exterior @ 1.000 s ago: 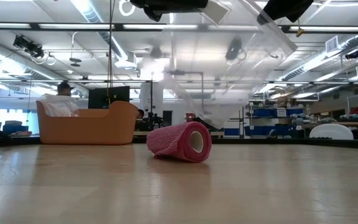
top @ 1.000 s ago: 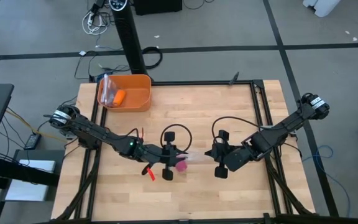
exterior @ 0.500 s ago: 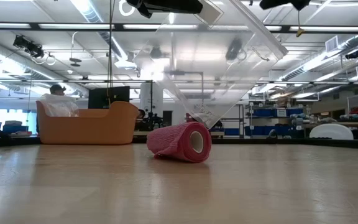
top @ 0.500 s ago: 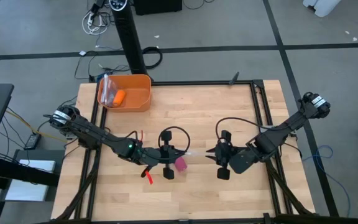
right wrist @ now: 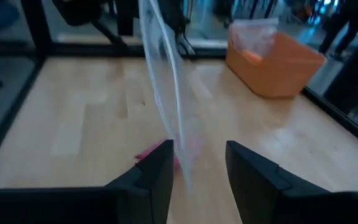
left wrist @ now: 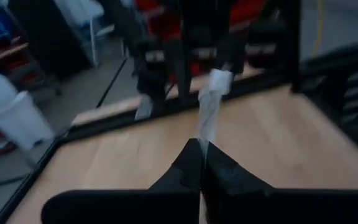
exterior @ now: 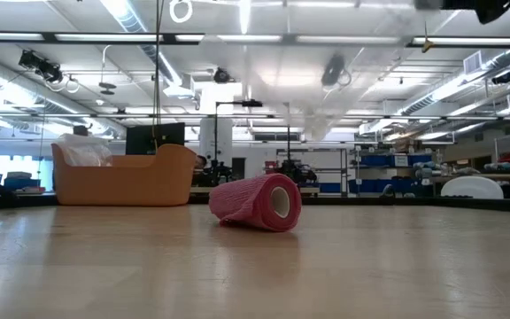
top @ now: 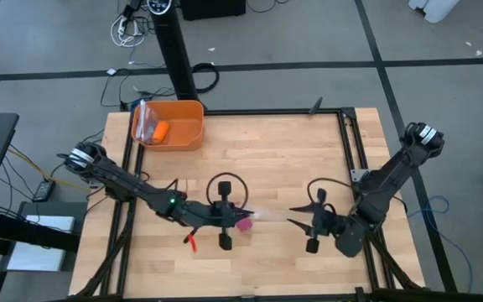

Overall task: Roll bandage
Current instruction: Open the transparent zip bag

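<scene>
The bandage (top: 244, 224) is a small pink roll lying on its side on the wood table (top: 275, 159), its open end showing in the low view (exterior: 257, 202). My left gripper (top: 240, 216) hovers high above it, shut on a clear plastic bag (top: 258, 216). My right gripper (top: 293, 220) stands open to the right of the bag with nothing between its fingers (right wrist: 197, 158). Its wrist view shows the bag (right wrist: 163, 81) ahead and a bit of the pink roll (right wrist: 155, 152). My left gripper pinches one end of the clear bag (left wrist: 204, 134) between its two shut fingers, which lie nearly level and come from the table's left. The bag reaches out past the fingertips toward the right arm, lifted clear of the table above the bandage.
An orange bin (top: 170, 124) at the far left holds a small orange object (top: 162, 130) and crinkled clear plastic. Black frame rails (top: 349, 151) run along the table's edges. Bare wood lies in the far middle and between the arms.
My right gripper has opened, let go of the clear bag and drawn back toward the table's near right corner. The bag, stretched wide between both grippers a second ago, now hangs from my left gripper alone. The bandage has not moved.
</scene>
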`<state>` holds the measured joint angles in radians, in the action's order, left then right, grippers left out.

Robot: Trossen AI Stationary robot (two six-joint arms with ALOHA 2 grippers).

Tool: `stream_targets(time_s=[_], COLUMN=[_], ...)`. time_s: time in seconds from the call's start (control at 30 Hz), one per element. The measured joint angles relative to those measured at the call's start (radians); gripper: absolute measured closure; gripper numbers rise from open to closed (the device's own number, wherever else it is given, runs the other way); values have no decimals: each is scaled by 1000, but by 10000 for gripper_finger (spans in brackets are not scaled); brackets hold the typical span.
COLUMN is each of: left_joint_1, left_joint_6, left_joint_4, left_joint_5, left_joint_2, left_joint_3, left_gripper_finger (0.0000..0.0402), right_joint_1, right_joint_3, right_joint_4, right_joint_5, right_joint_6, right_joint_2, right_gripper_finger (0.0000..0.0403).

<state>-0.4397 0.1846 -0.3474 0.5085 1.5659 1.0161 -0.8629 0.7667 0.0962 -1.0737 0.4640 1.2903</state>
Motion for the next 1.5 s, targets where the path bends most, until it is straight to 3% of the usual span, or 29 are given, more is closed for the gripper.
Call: stream_targets(time_s=[0.27,0.37,0.63,0.87,1.1,1.2,1.33,1.5], left_joint_1=[6,6,6,7,9,9,9,9], left_joint_6=[14,14,8,19,26,44,48,40], left_joint_4=[-491,-609,-636,-665,-673,-671,-680,-680], left_joint_5=[-116,-128,-74,-28,14,26,37,49], left_joint_2=[-123,-143,-150,-149,-149,-153,-158,-165], left_joint_3=[-295,-368,-388,-388,-388,-388,-388,-387], left_gripper_finger=[401,401,401,401,401,401,401,401], right_joint_1=[-24,5,126,130,125,91,37,22], right_joint_3=[-111,-116,-115,-115,-78,-52,-46,-46], right_joint_4=[-448,-557,-801,-1003,-1062,-1065,-1061,-1065], right_joint_5=[-38,-2,268,277,194,110,-68,-84], right_joint_6=[-247,-347,-495,-606,-642,-668,-722,-704], right_joint_2=[0,0,23,134,220,227,222,224], right_gripper_finger=[259,262,288,286,306,306,286,252])
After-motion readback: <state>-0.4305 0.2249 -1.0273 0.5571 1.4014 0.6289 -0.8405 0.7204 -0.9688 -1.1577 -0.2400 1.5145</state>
